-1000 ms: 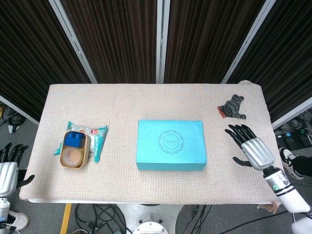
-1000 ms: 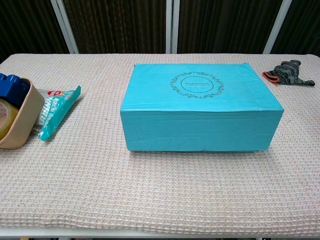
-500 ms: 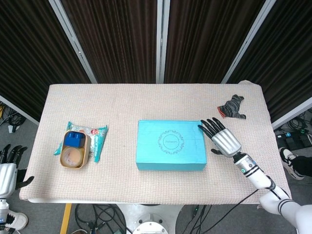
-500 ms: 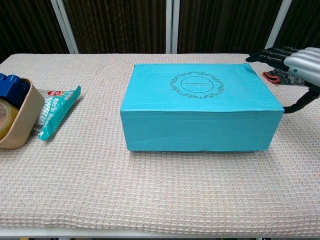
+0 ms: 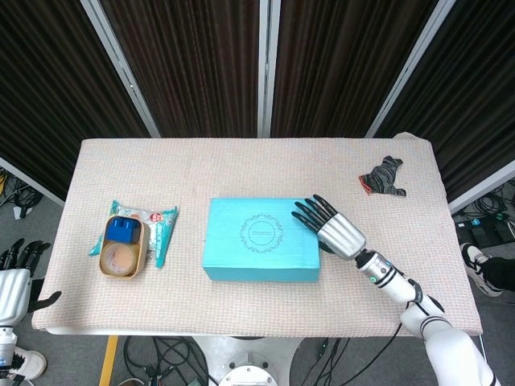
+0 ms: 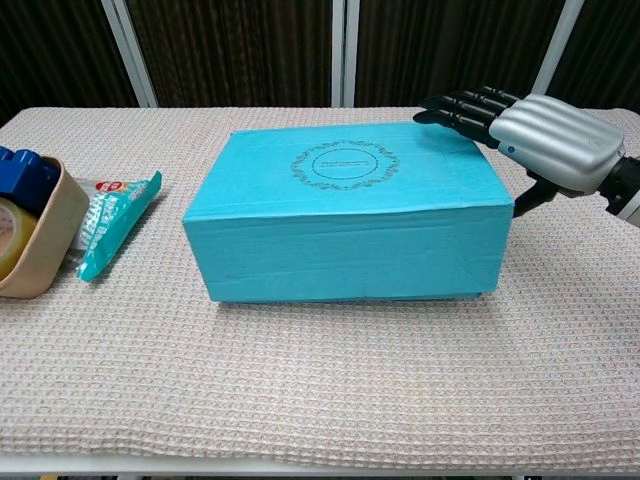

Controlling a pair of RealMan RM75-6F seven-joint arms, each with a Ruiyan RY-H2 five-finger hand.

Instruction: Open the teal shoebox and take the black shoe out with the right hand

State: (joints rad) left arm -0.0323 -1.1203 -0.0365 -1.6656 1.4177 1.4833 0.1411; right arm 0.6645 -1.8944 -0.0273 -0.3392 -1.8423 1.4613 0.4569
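The teal shoebox [image 5: 261, 249] lies closed near the middle of the surface [image 5: 241, 169], its long sides parallel to the front edge, with a broad strip of bare cloth behind it and a narrower strip in front. To its left there is open room before the tan tub [image 5: 121, 251], which holds a blue block and a roll of tape and lies against a teal snack packet [image 5: 159, 229]. To its right the cloth is bare up to a crumpled dark glove [image 5: 384, 177] near the far right corner.

The surface is covered in a pale, waffle-textured cloth. The box is smooth card, rectangular with crisp edges, and carries a round ornamental print on the centre of its lid. The black shoe cannot be seen; the lid is still on.

The right hand [image 6: 545, 135] reaches in from the right, palm down, silver back uppermost, its dark fingers [image 6: 462, 108] stretched out almost flat and slightly spread over the lid's far right corner, with the thumb hanging by the box's right end. It grips nothing; whether the fingertips touch the lid is unclear. The left hand [image 5: 14, 281] hangs off the left front corner of the surface, fingers extended and apart, holding nothing.
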